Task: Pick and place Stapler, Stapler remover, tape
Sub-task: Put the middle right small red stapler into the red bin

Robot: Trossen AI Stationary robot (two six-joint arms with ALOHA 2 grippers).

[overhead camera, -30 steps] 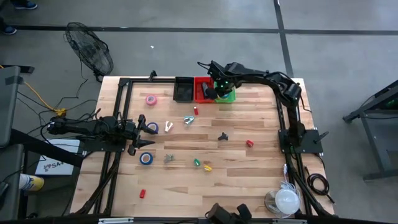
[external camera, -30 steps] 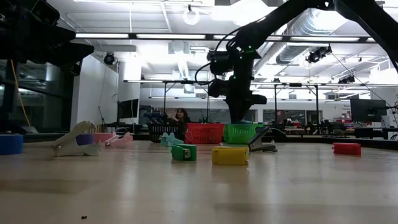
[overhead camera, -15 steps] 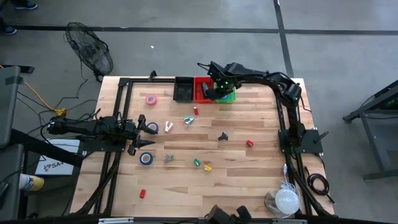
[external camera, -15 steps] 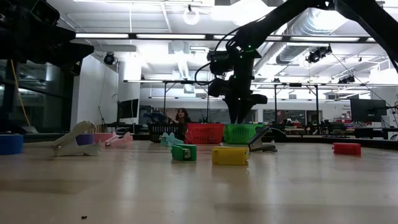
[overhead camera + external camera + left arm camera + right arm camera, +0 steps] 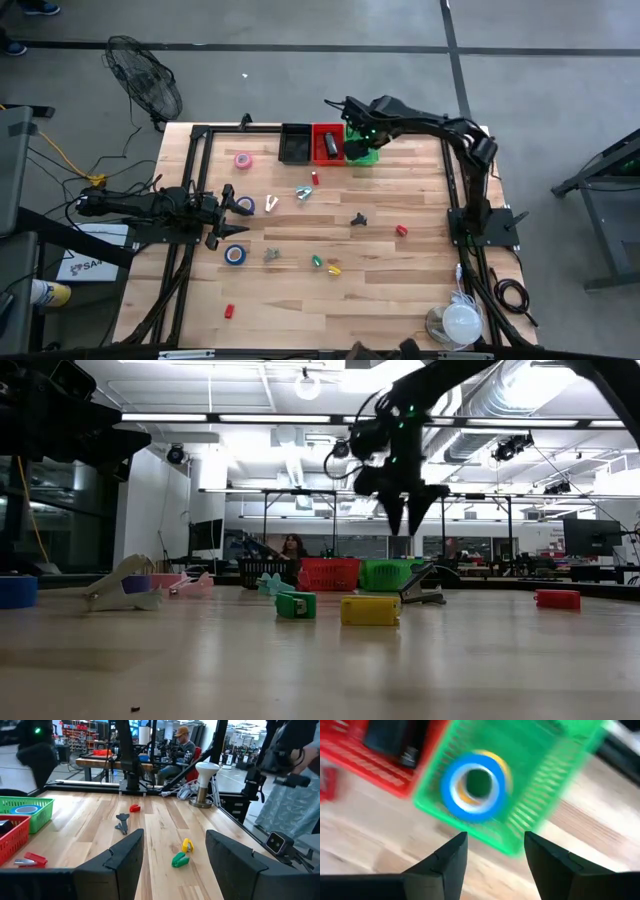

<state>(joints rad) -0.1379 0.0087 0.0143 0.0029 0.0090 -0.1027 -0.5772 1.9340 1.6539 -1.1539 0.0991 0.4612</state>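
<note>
Right tool (image 5: 404,528) is hanging spread and empty above the green bin (image 5: 520,785), because the blue tape (image 5: 475,787) is lying inside that bin already. A dark stapler (image 5: 329,141) is resting in the red bin (image 5: 327,157). Left tool (image 5: 243,205), spread too, is waiting beside another blue tape (image 5: 235,255) on the worktop (image 5: 400,290).

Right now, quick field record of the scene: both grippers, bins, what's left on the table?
right gripper: open, empty, raised above the green basket
green basket contents: blue tape roll lying over a yellow one
red basket: holds a dark object
black basket: contents unclear
left gripper: open, empty, waiting at the table's left side
on table: blue tape roll, pink tape roll, small staplers and staple removers scattered mid-table
</note>
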